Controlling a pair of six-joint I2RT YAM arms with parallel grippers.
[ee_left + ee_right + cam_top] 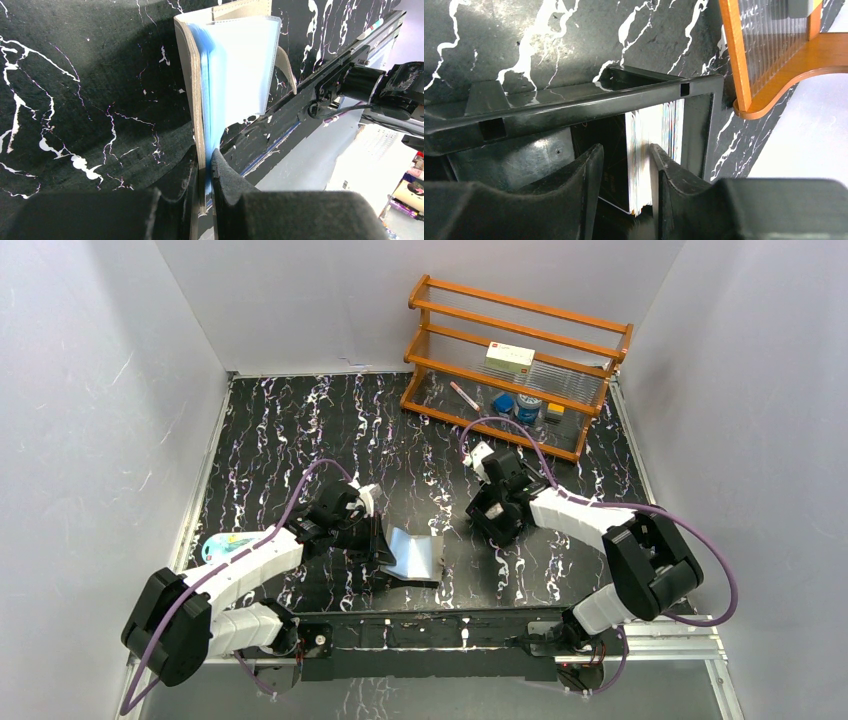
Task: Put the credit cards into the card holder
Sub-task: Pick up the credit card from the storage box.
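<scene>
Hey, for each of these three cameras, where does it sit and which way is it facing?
Top external: above and behind the arm bases, looking down on the table; both arms, left pincer and right pincer show.
Left wrist: on the left arm, looking along its fingers, which pinch the card holder.
Right wrist: on the right arm, looking past its fingers into the black tray holding credit cards.
Shared: top and right wrist views both show the wooden rack.

The card holder (235, 65) is standing open, its grey cover pinched between the left gripper's (202, 165) fingers and its bluish clear sleeves fanning beyond them. The credit cards (659, 135) are standing on edge as a stack, partly between the right gripper's (624, 155) parted fingers.
</scene>
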